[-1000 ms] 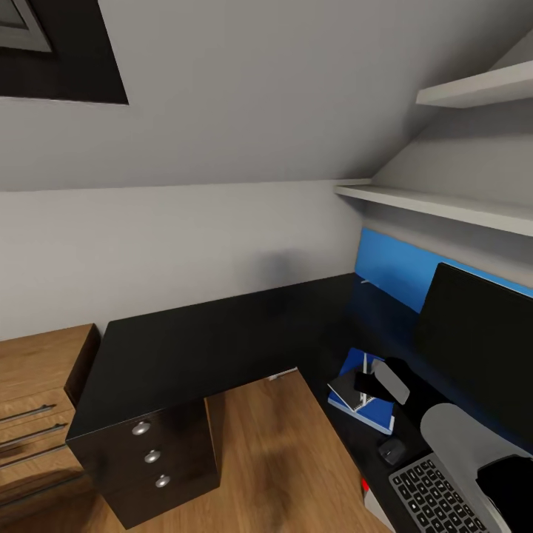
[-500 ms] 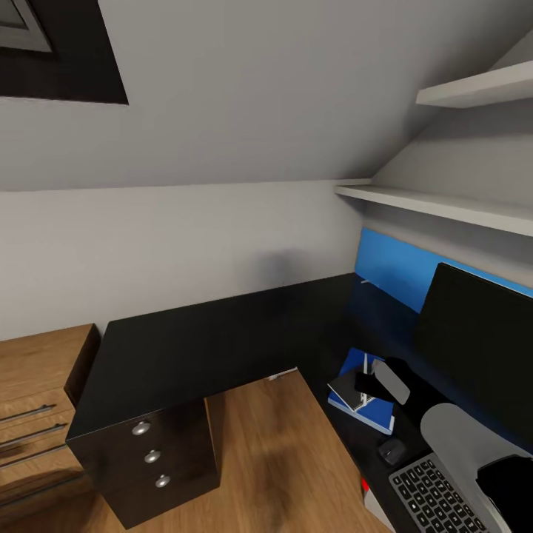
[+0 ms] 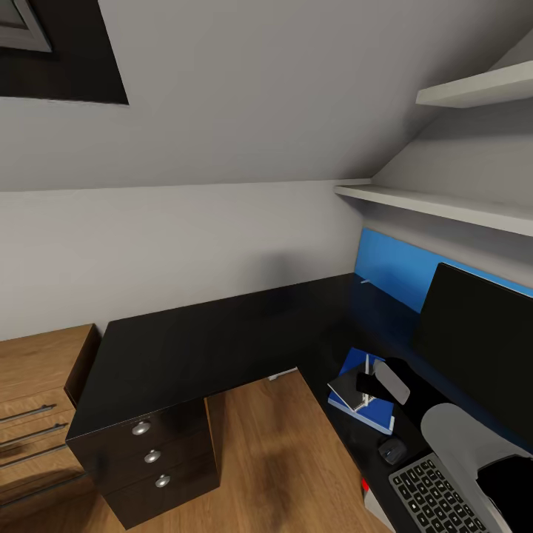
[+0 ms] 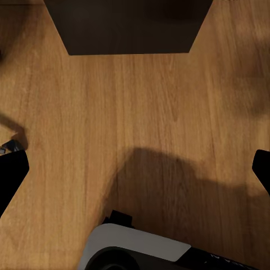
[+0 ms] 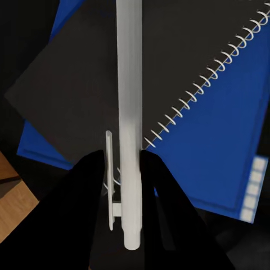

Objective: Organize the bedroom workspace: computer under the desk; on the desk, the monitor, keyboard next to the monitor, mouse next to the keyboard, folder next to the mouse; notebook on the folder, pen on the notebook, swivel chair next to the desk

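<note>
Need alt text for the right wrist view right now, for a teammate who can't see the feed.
The right pincer grips a white pen between its two dark fingers, held above a dark spiral-bound notebook that lies on a blue folder.

Notebook (image 3: 346, 388) atop folder (image 3: 364, 411) on desk (image 3: 207, 348)

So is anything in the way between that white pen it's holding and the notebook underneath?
Nothing visible. The right gripper is shut on the pen, held directly over the notebook, which lies on the blue folder. Only open space shows between pen and cover.
</note>
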You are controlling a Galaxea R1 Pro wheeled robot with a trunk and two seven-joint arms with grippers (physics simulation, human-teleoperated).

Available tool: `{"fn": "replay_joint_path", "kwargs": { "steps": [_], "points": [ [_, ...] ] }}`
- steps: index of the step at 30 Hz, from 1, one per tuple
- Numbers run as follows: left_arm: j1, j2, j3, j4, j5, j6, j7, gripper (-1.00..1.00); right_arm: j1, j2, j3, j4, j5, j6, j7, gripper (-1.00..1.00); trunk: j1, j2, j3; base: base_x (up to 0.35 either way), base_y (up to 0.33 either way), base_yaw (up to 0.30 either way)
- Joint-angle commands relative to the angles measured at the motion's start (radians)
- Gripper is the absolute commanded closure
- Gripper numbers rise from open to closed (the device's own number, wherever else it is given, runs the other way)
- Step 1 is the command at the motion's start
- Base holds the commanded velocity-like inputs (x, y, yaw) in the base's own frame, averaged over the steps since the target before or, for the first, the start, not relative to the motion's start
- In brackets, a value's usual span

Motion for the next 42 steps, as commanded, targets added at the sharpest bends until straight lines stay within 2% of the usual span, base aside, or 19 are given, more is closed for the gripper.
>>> {"fn": "replay_joint_path", "kwargs": {
  "steps": [1,17,37,42],
  "points": [
    [0.0,0.001,-0.005,-0.002,0.001,-0.002,0.008,-1.0,-0.001,-0.001,0.008,-0.002,-0.011,0.002,-0.008,1.0,0.0,-0.001,-0.001,0.0,0.0,0.0],
    [0.0,0.0,-0.005,-0.002,0.001,-0.028,0.011,-1.0,-0.001,0.0,0.012,-0.002,-0.011,0.0,-0.014,1.0,0.0,-0.001,-0.001,0.0,0.0,0.0],
    [0.0,0.0,-0.005,-0.002,0.001,-0.029,0.014,-1.0,-0.001,-0.002,0.011,-0.002,-0.011,0.0,-0.014,1.0,0.077,-0.141,-0.064,0.0,0.0,0.0],
    [0.0,0.0,-0.005,-0.002,0.001,-0.029,0.014,-1.0,-0.001,-0.003,0.011,-0.002,-0.011,0.0,-0.014,1.0,0.077,-0.141,-0.064,0.0,0.0,0.0]
  ]
}}
